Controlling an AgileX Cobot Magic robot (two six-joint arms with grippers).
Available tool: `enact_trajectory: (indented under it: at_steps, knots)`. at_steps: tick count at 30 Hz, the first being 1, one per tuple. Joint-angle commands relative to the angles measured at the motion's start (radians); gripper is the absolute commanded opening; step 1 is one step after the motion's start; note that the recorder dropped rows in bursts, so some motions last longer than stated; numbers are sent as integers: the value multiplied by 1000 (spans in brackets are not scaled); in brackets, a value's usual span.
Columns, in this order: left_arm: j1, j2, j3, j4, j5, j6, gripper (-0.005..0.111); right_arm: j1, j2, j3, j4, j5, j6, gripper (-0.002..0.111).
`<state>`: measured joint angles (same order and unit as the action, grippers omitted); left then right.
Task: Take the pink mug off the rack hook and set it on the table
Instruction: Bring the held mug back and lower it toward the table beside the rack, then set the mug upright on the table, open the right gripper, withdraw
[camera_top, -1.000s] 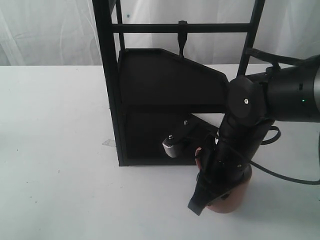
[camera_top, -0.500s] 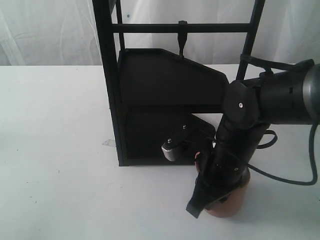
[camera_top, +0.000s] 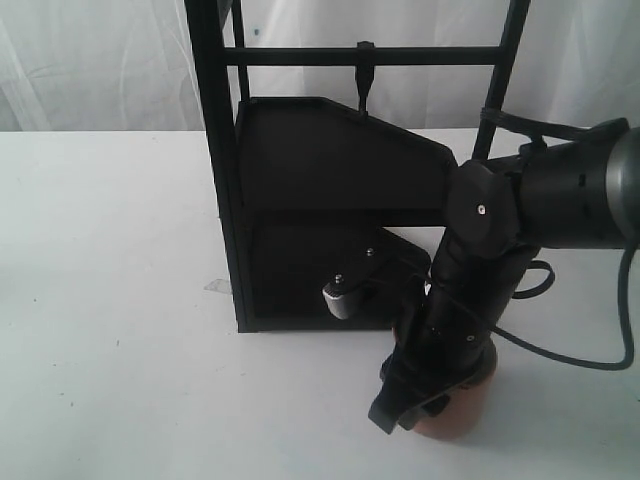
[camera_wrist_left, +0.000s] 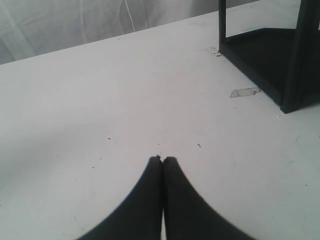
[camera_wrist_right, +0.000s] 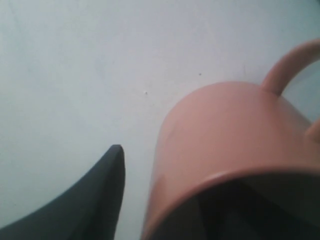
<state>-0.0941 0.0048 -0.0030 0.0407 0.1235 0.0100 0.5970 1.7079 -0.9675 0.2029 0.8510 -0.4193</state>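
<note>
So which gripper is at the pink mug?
The right gripper: the pink mug is right beside it. The left gripper is shut, with no mug in its view.

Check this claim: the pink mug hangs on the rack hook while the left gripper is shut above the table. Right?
No. The exterior view shows the rack hook bare and the pink mug down by the table. The left gripper is shut above it.

Exterior: angled down at rack (camera_top: 225, 200), table (camera_top: 100, 300).
Left wrist: low, shares rack's foot.
Right wrist: close over pink mug (camera_wrist_right: 225, 145).
</note>
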Motion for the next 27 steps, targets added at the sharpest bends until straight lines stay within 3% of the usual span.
enact_trajectory:
  at_steps: [1,21,27]
  knots:
    - [2,-5,3,-2,3,-10,0,1,-20,-9,6,-5,14,43]
    - [2,-5,3,-2,3,-10,0,1,-287,-9,4,58,67,43]
    - [2,-5,3,-2,3,-10,0,1,-409,-9,4,166,102,43]
